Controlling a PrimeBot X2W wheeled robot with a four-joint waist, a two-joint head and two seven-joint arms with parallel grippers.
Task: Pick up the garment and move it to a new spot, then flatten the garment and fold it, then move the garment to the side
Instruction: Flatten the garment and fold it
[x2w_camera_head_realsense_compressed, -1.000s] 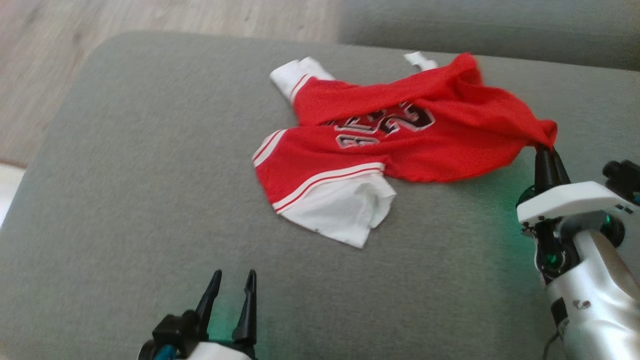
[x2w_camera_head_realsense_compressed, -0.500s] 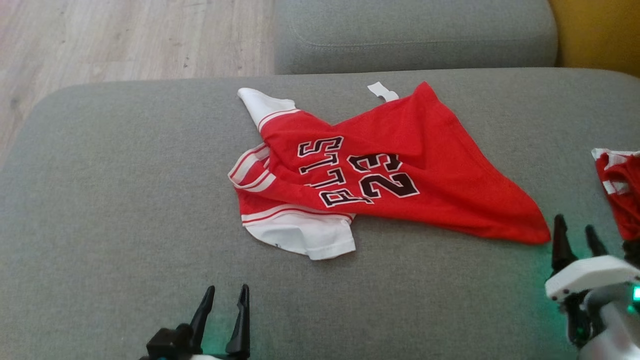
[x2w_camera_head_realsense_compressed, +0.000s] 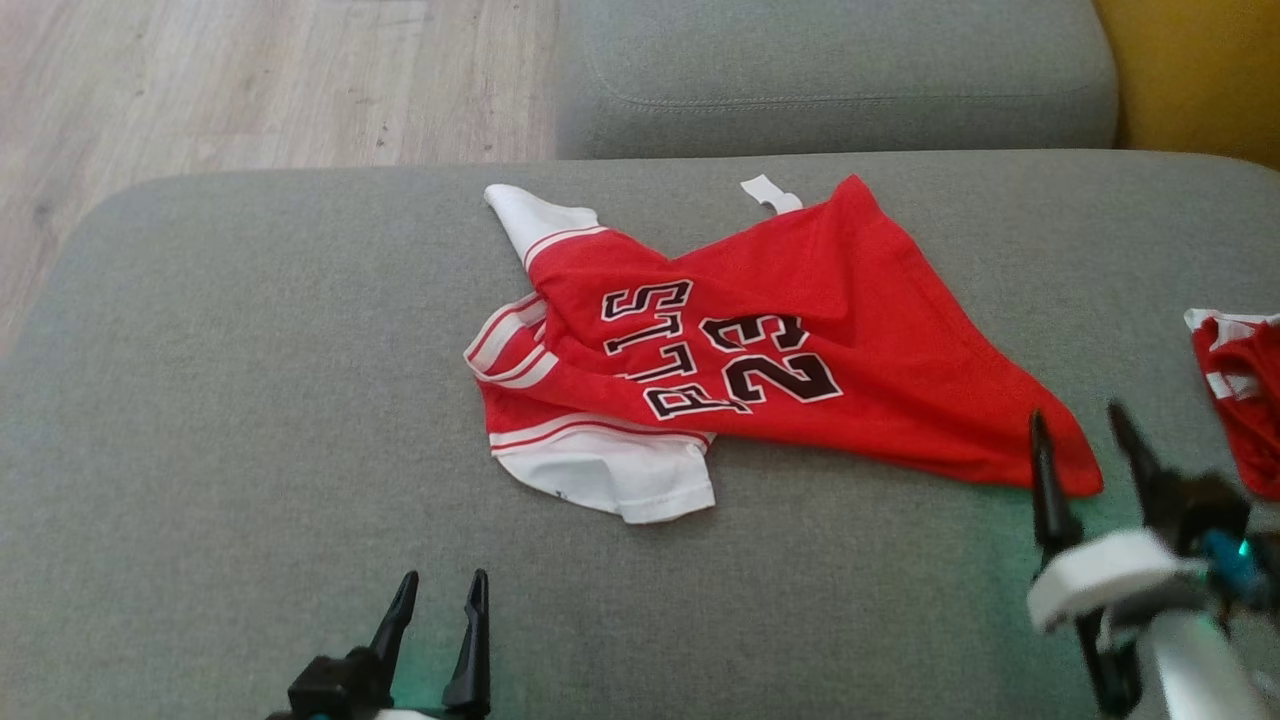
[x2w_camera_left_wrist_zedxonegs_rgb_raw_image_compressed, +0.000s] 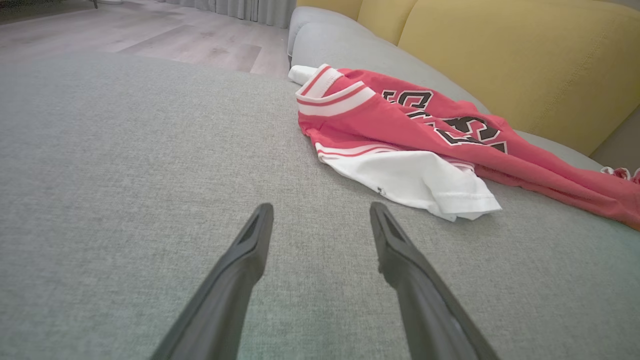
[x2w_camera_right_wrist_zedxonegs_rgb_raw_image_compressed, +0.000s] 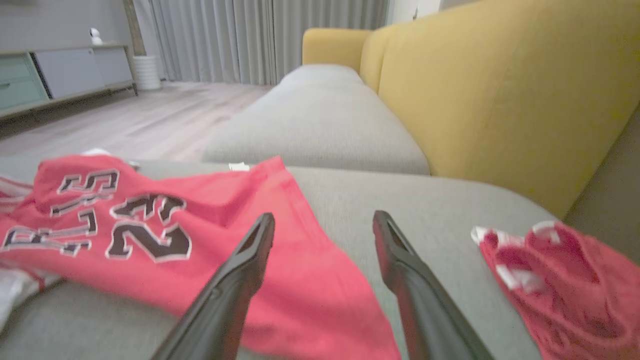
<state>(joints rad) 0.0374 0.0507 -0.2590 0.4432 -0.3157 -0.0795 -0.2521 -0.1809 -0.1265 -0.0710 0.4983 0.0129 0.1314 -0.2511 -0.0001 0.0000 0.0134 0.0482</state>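
Right gripper (x2w_camera_head_realsense_compressed: 1075, 415), spread and empty at the lower right by the corner of the rumpled red jersey (x2w_camera_head_realsense_compressed: 800, 350) lying mid-frame, may pinch several layers and bunch it further when flattening.

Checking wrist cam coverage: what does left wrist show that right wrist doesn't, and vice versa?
Left wrist: open left hand, whole white sleeve and striped collar of the jersey. Right wrist: open right hand by the jersey's corner, more of the second red garment, cabinet. Both: jersey's 23 print, grey cushion, yellow backrest.
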